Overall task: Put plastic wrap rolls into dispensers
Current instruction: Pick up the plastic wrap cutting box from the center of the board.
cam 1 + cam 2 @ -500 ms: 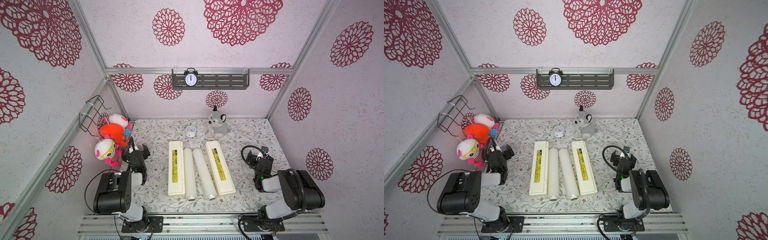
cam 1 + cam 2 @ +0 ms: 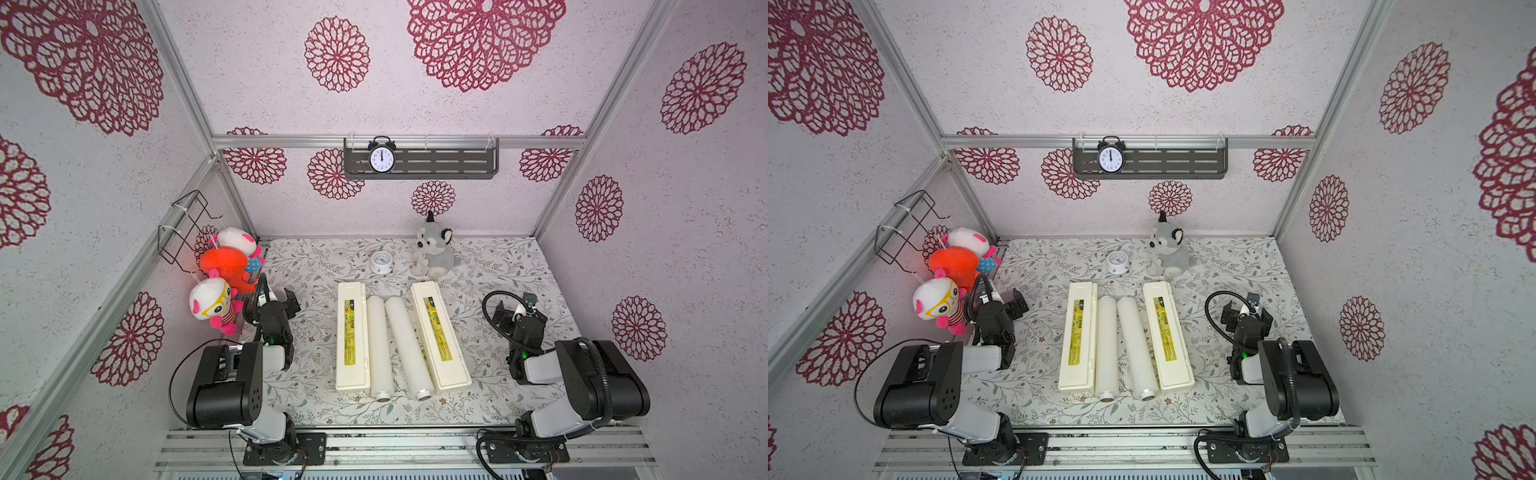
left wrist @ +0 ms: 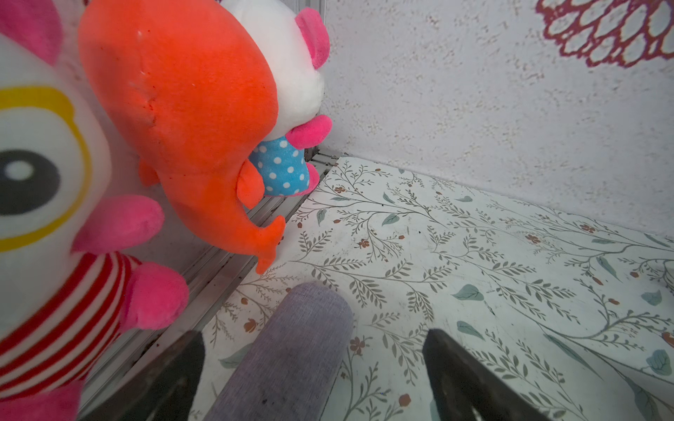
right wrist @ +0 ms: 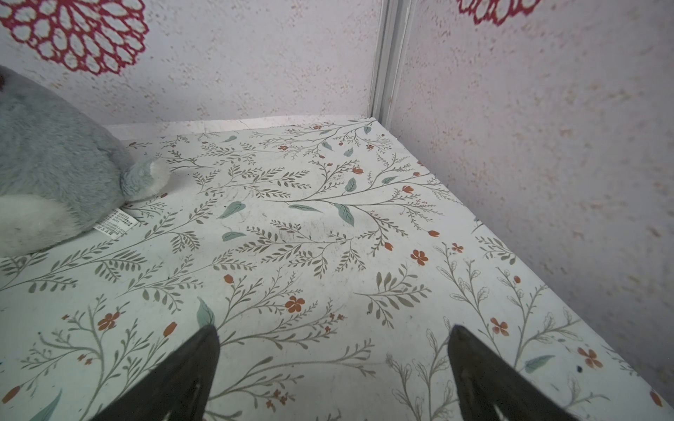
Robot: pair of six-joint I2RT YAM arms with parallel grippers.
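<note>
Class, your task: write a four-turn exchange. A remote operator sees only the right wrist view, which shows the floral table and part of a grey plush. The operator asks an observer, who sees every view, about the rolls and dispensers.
Operator: Where are the rolls? My view shows none.
Observer: Mid-table, side by side: the left-side roll beside the left-side dispenser, the right-side roll beside the right-side dispenser.
Operator: Are the dispensers open yet?
Observer: No. In both top views both lids are shut, labels facing up.

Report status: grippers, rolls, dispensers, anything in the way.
Left gripper, right gripper open, empty, out at the sides. Two rolls lying between the closed dispensers. Nothing in the way.
</note>
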